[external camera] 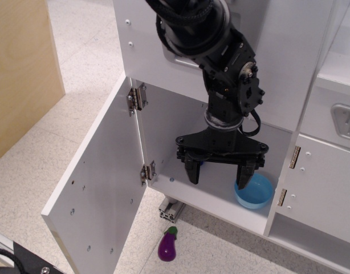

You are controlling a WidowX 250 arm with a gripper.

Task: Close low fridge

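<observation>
Tool (219, 172) open, low fridge (101, 194) door open

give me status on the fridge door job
Gripper open, empty, fingers inside low fridge. Door swung wide open. Blue bowl on its floor; arm in doorway.

Robot arm (212, 51): matte black throughout. Upper section round and thick, wrapped in ribbed black cable sheathing. Wrist housing blocky and angular, studded with small dark screws; one round silver fastener on its right face. A thin black cable loops out along the right side. Below the housing, a narrow grey-silver collar ring. Gripper (219, 171): wide black crossbar with rounded ends, a bolt head at each end. Two short, tapering black fingers (193, 170).
</observation>
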